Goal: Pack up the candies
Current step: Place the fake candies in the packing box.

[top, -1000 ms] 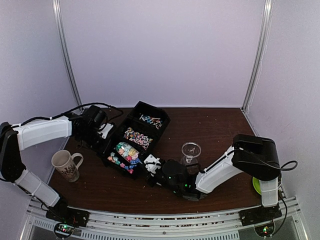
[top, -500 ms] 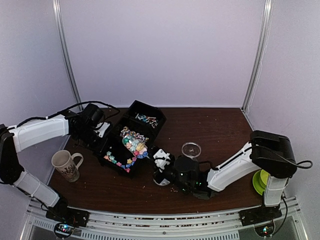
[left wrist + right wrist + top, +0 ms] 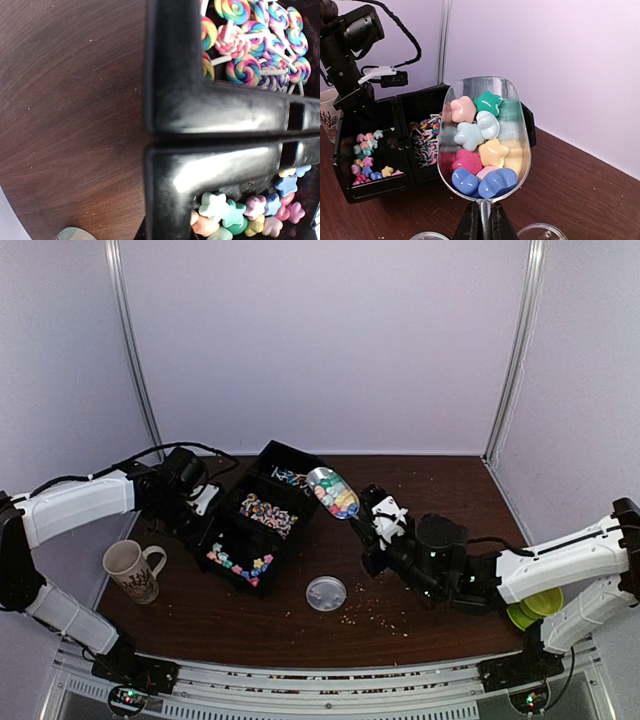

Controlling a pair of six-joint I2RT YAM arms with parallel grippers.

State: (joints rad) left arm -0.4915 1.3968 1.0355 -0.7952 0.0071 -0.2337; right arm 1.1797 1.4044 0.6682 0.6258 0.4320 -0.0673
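A black box (image 3: 232,523) with three compartments holds the candies: star-shaped candies (image 3: 240,562) in the near one, swirl lollipops (image 3: 250,45) in the middle. My left gripper (image 3: 203,508) is shut on the box's left wall (image 3: 165,75); its fingertips are hidden in the left wrist view. My right gripper (image 3: 484,220) is shut on the handle of a metal scoop (image 3: 516,117). The scoop (image 3: 333,492) hangs above the table just right of the box, filled with several star candies (image 3: 492,152) in pink, blue, yellow and green.
A patterned mug (image 3: 132,570) stands left of the box. A round clear lid (image 3: 326,593) lies on the table in front. Two clear round rims (image 3: 540,231) show below the scoop. A green object (image 3: 535,605) sits at the far right. Crumbs dot the table.
My right arm has lifted the loaded scoop out of the box's near compartment and swung it up and to the right. The left gripper has stayed on the box wall.
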